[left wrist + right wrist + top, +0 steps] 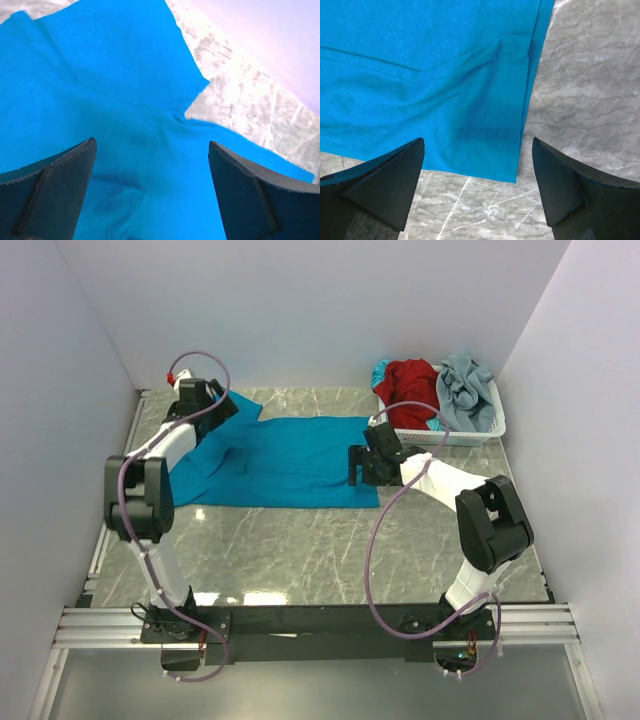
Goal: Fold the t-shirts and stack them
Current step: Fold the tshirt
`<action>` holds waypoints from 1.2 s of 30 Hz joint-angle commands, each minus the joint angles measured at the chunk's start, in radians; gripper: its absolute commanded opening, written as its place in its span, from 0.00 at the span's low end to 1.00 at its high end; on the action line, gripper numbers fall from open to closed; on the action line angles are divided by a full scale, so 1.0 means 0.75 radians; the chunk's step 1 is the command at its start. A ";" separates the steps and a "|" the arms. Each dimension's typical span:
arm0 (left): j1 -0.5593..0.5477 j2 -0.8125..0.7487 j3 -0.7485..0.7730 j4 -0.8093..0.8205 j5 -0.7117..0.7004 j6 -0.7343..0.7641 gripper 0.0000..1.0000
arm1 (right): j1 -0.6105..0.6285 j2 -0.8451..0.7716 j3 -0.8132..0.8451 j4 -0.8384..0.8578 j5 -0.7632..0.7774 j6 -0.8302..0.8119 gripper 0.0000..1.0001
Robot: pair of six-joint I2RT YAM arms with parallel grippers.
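We judge the task to be at an early stage. The soft teal-blue short-sleeved t-shirt (290, 462) lies spread flat on the grey marbled table (300, 550), across its far half, and no finished fold shows on it yet, though the near-left part looks rumpled or partly turned in. No stack exists. The crumpled red t-shirt (410, 380) and the pale grey-blue t-shirt (465, 390) sit bundled in the white plastic lattice basket (470, 435) at the far right corner, so all the folding and stacking of three garments seems left to do.

The teal shirt's long axis runs left to right across the table. Its sleeve end points left — one sleeve juts toward the far left corner — and its stitched hem points right, ending just short of the basket.

The left gripper (151, 145) hangs over the sleeve and armpit area with its jaws wide apart, holding nothing. The right gripper (478, 142) hovers over the near hem corner, jaws also spread and empty.
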 commanded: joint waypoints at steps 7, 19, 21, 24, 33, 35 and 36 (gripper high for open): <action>0.020 -0.464 -0.597 0.000 -0.175 -0.067 0.99 | -0.004 -0.100 -0.009 0.051 -0.019 -0.028 0.94; 0.102 -0.337 -0.585 -0.039 -0.136 -0.093 0.82 | -0.002 -0.143 -0.073 0.061 -0.011 -0.026 0.94; 0.106 -0.321 -0.577 -0.037 -0.132 -0.091 0.77 | -0.002 -0.143 -0.069 0.057 -0.005 -0.030 0.94; 0.108 -0.290 -0.557 -0.039 -0.109 -0.089 0.71 | -0.002 -0.141 -0.071 0.059 -0.011 -0.030 0.94; 0.106 -0.249 -0.540 -0.041 -0.083 -0.073 0.51 | -0.002 -0.119 -0.062 0.061 -0.011 -0.037 0.94; 0.106 -0.251 -0.542 -0.031 -0.083 -0.073 0.49 | -0.004 -0.114 -0.060 0.059 -0.009 -0.039 0.94; 0.106 -0.247 -0.536 -0.033 -0.089 -0.073 0.47 | -0.004 -0.112 -0.058 0.059 -0.009 -0.041 0.94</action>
